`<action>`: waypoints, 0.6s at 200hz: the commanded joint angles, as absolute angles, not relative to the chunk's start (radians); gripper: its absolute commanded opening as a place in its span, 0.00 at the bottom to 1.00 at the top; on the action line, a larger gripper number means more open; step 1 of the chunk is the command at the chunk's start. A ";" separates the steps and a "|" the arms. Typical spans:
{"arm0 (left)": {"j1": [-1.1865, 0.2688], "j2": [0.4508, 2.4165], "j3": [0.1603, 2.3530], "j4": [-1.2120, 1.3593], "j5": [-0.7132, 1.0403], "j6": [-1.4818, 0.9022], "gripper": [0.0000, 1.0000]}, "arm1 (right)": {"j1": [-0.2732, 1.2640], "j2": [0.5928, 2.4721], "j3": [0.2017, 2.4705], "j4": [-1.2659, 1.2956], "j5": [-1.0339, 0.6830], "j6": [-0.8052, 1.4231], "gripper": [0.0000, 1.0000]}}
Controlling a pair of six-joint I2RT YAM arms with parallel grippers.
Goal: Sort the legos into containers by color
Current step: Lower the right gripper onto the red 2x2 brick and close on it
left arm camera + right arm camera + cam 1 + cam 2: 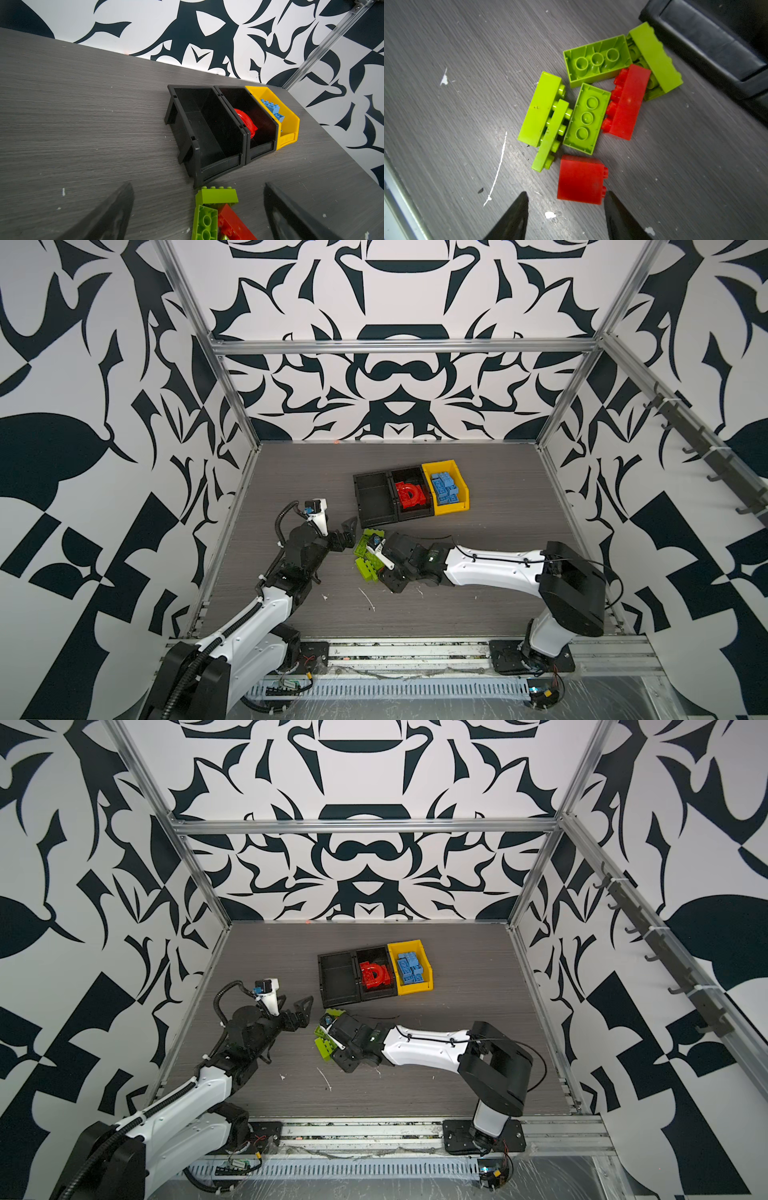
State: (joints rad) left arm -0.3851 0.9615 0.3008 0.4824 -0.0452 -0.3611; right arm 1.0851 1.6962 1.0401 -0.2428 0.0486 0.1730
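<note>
Right wrist view: right gripper [567,193], jaws apart, nothing held, hovered by loose green and red legos [587,112] just beside the empty black bin [708,41]. Left gripper [198,185] spread wide, empty. Red legos [411,494] lay in the middle black bin [405,472], blue legos [445,488] in the yellow bin [451,510].

Lime legos [537,110], red legos [579,178] speckle a grey table [467,52] (black-and-white walls [395,385]).

Both top views hang high overhead, looking down on the whole table [498,531], basically the same shot. Left wrist cam sits low, facing the containers [207,124]. Right wrist cam stares down close at the legos [587,116]; both wrist cams catch those.
</note>
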 commanded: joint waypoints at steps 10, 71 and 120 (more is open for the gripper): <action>-0.380 0.943 0.291 0.480 -0.056 -0.369 1.00 | 1.089 1.714 1.062 -0.234 0.105 0.174 0.62; -0.380 0.936 0.289 0.481 -0.050 -0.367 1.00 | 1.088 1.766 1.080 -0.247 0.117 0.173 0.62; -0.380 0.936 0.288 0.481 -0.048 -0.367 1.00 | 1.089 1.784 1.083 -0.229 0.111 0.173 0.61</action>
State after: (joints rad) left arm -0.3851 0.9482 0.3004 0.4820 -0.0452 -0.3634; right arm 1.0863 1.7908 1.0485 -0.2443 0.1013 0.1734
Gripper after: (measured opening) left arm 0.999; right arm 0.612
